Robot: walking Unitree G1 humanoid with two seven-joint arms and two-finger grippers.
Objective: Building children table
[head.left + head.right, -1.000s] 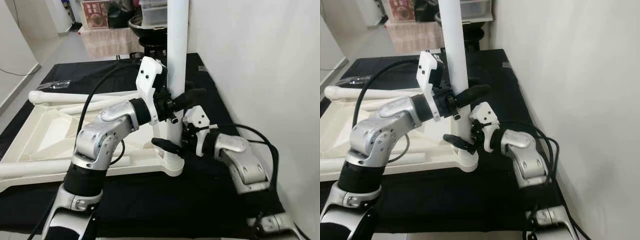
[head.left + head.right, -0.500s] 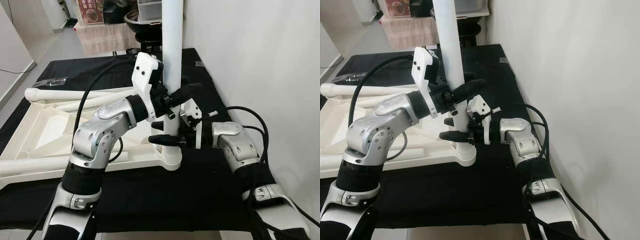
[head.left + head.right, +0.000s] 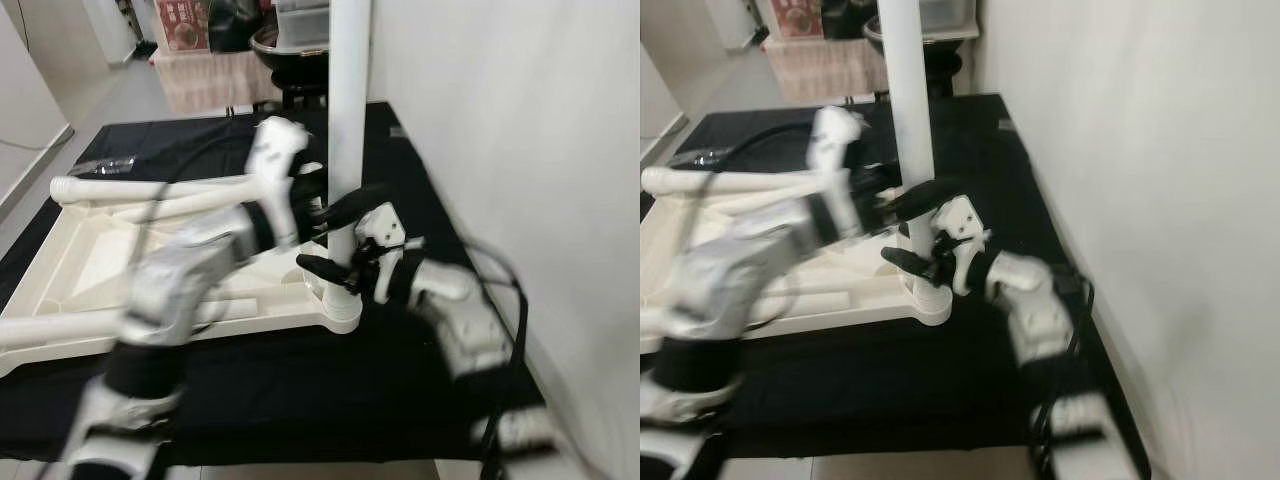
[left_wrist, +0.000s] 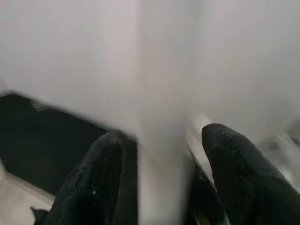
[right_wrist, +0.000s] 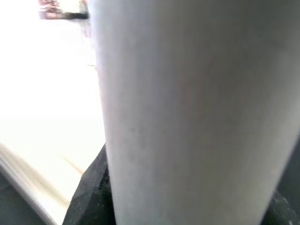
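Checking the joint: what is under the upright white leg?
The upright leg stands in a round corner socket of the overturned white tabletop. Its bottom end is hidden inside the socket.

No lettering, labels or numbers can be read anywhere.

Left arm [image 3: 190, 270] motion-blurred; leg [image 3: 348, 100] top cropped.

Wall [image 3: 500, 150] close beside upright leg [image 3: 347, 120]; open black mat [image 3: 300, 390] in front.
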